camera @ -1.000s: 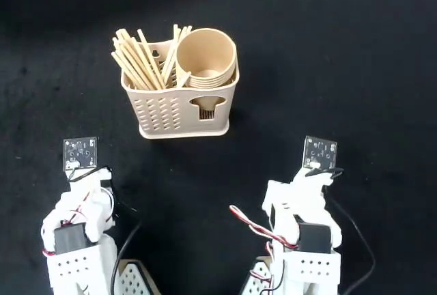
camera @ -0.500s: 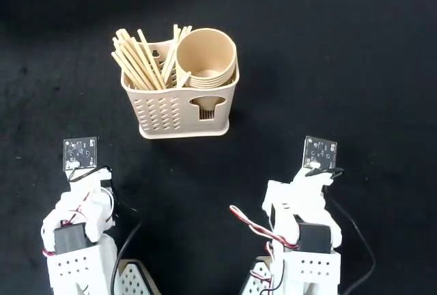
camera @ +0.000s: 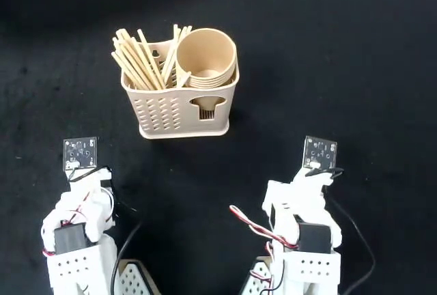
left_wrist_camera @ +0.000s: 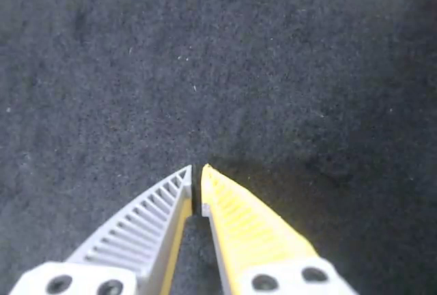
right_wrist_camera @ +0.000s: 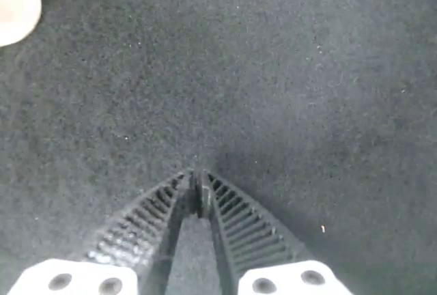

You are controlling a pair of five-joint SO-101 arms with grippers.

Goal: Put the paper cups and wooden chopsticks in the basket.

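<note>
The basket [camera: 181, 107] stands far and left of centre on the black counter [camera: 355, 69], and it's loaded! The stacked paper cups [camera: 206, 56] sit in its right compartment. The wooden chopsticks [camera: 140, 59] lean in a bundle in the left one, with a few poking up beside the cups. At the near edge, the left arm [camera: 76, 223] and right arm [camera: 302, 223] sit folded. The left pincer [left_wrist_camera: 196, 170] hangs over the cloth, tips pressed together, gripping nothing. The right pincer [right_wrist_camera: 198, 175] is the same: pinched tight, empty, well apart from the basket.
</note>
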